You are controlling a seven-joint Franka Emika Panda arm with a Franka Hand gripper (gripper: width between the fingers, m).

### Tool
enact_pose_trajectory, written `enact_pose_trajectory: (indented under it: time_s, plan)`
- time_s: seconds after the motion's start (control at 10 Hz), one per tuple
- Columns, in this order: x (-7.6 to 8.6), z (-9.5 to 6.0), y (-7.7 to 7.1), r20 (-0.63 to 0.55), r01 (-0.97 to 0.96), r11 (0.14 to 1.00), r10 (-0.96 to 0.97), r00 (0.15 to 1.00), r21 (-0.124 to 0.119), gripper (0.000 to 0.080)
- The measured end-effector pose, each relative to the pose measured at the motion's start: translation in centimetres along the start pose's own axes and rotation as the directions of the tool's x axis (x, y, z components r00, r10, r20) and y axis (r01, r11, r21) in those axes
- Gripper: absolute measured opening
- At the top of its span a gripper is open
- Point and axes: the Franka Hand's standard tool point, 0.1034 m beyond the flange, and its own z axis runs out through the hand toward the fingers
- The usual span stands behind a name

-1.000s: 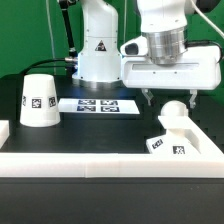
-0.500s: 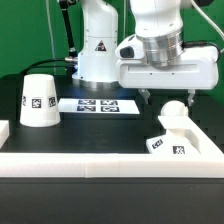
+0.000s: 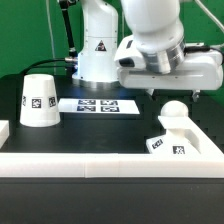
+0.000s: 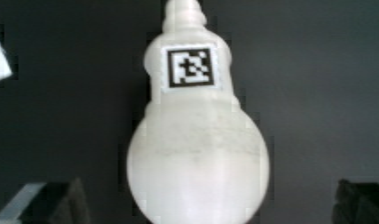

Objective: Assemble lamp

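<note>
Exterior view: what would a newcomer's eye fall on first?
The big white robot arm fills the exterior view's upper right, above the round bulb. The conical shade stands wide end down at the exterior view's left; in the wrist view the tagged bulb fills the frame.

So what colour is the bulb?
The bulb is white, with a black-and-white square tag; clearest in the wrist view.

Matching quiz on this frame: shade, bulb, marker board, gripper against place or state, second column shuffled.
1 shade
2 bulb
3 marker board
4 gripper

A jaws open, above the bulb
B exterior view's left, standing wide end down
C exterior view's right, round head up
D flat on the table, between shade and bulb

Pairs: 1-B, 2-C, 3-D, 4-A
</note>
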Motion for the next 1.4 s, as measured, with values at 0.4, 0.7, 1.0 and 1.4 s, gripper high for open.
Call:
enact_pose_trajectory:
  time_s: [0.4, 0.7, 1.0, 1.4]
  plan:
    - [-0.7, 1.9, 0.3, 0.247, -0.004, 0.999, 0.012, 0.969, -0.034, 0.0698]
    - [-0.3, 2.6, 0.4, 0.257, -0.006, 0.999, 0.015, 0.966, -0.037, 0.0698]
    - [0.1, 4.1, 0.1, 0.25, -0.003, 0.999, 0.015, 0.968, -0.047, 0.0698]
    - [0.8, 5.5, -0.1, 0.236, 0.001, 0.998, 0.012, 0.972, -0.055, 0.0698]
